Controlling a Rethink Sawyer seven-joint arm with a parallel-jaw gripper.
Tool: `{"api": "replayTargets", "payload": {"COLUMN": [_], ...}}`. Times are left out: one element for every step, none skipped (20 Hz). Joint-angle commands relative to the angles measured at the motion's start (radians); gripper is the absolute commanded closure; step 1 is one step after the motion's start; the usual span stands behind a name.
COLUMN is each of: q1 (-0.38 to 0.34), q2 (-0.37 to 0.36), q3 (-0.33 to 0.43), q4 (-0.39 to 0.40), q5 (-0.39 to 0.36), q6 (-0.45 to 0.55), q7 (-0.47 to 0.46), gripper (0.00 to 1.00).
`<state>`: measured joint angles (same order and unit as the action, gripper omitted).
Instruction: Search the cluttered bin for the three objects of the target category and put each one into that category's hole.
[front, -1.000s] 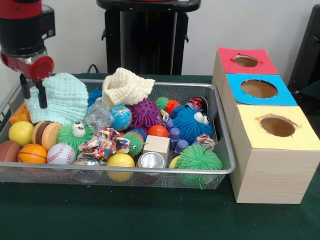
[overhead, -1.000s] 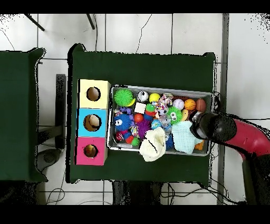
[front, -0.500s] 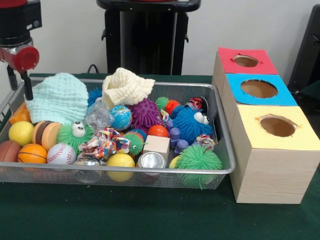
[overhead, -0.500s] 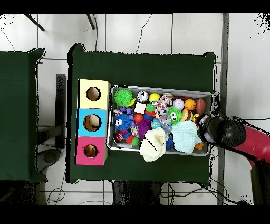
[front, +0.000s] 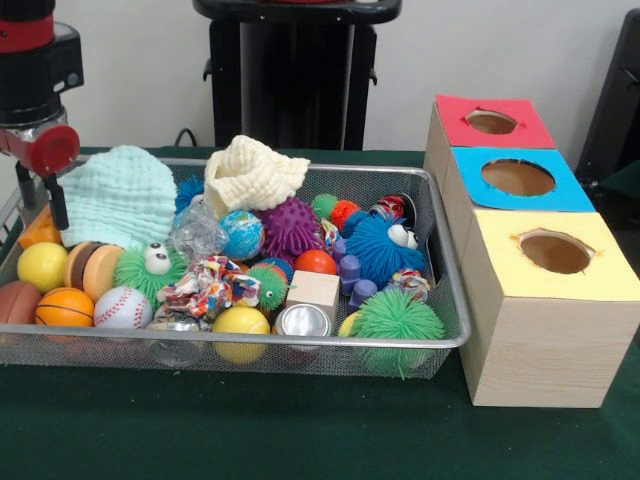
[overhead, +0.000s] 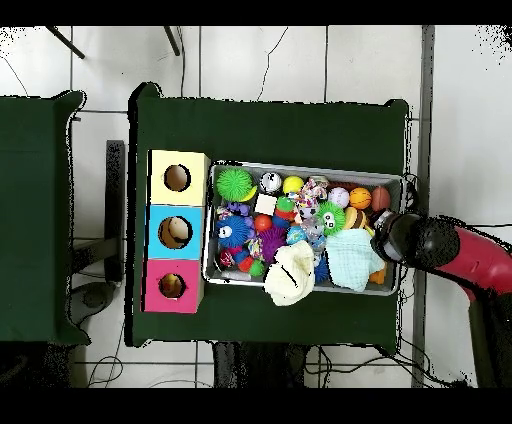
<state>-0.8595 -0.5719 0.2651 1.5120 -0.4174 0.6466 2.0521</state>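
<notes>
You had the gripper (front: 36, 202) hanging over the middle of the bin's left end, beside the mint cloth (front: 118, 196); its two dark fingers (front: 58, 203) stood slightly apart with nothing between them, so I judged it open and empty; the bin itself sat on the green table (front: 250, 430), left of the three boxes, its right rim just beside the yellow-topped box (front: 548, 310). Risks as I judged them: a descent from that spot could have caught a finger on the bin's rim or mesh wall, since the tips hung by the middle of the left rim; a finger could equally have snagged the mint cloth and dragged it, shifting the orange piece (front: 40, 229) half tucked under it; the balls lay packed touching, the yellow ball (front: 42, 265), basketball (front: 65, 306) and baseball (front: 122, 308) among them, so a round one could have squirted from a loose pinch. Hidden or unclear: the target category was nowhere marked, so you could not have told which of the red (front: 491, 121), blue (front: 518, 177) or yellow hole (front: 555, 252) applied; the two cloths, mint and cream cloth (front: 252, 173), covered whatever lay beneath; the arm (overhead: 470, 256) was cut off at the front view's top; the overhead view hid the fingertips under the wrist.
</notes>
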Motion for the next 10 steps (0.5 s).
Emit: {"api": "replayTargets", "payload": {"q1": [0.005,0.006,0.007,0.009,0.008,0.008,0.008,0.009,0.006,0.004], "q2": [0.055,0.058,0.062,0.069,0.075,0.081,0.078,0.075,0.061,0.047], "q3": [0.100,0.104,0.108,0.114,0.119,0.124,0.123,0.121,0.116,0.111], "q4": [-0.088,-0.097,-0.108,-0.125,-0.136,-0.146,-0.141,-0.135,-0.108,-0.081], "q5": [-0.051,-0.051,-0.051,-0.050,-0.049,-0.049,-0.048,-0.047,-0.044,-0.041], "q6": [0.059,0.064,0.071,0.082,0.088,0.094,0.094,0.094,0.089,0.084], "q7": [-0.220,-0.225,-0.231,-0.240,-0.245,-0.251,-0.245,-0.239,-0.226,-0.213], "gripper": [0.00,0.00,0.00,0.00,0.00,0.00,0.00,0.00,0.00,0.00]}}
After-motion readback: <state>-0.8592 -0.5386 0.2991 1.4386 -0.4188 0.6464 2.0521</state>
